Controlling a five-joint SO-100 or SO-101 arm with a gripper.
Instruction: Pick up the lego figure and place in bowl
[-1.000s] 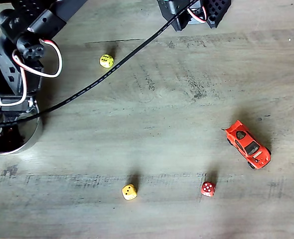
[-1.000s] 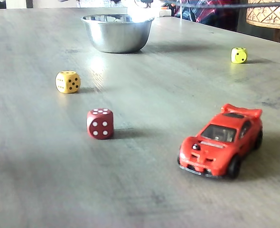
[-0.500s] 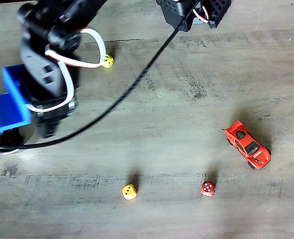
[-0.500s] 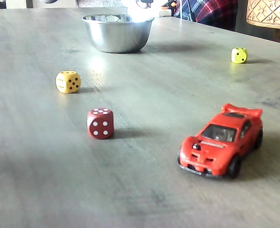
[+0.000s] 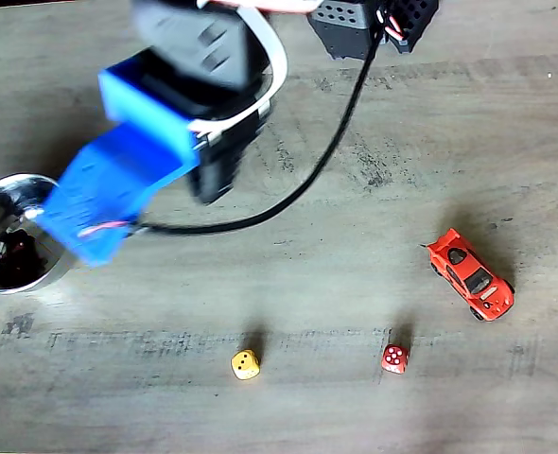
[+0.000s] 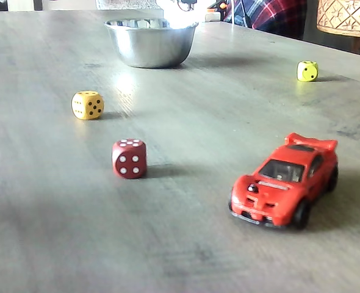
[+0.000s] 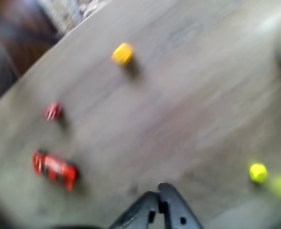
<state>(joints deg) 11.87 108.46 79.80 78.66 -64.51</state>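
Lego figure lies inside the bowl at the left edge of a fixed view, dark with red bits. In the other fixed view the bowl sits at upper centre. Gripper at the bottom of the wrist view, fingers together, holding nothing, blurred. Arm blurred over upper left of the table. Yellow die lower centre, red die to its right, toy car at right. A greenish-yellow die sits upper right in the low fixed view.
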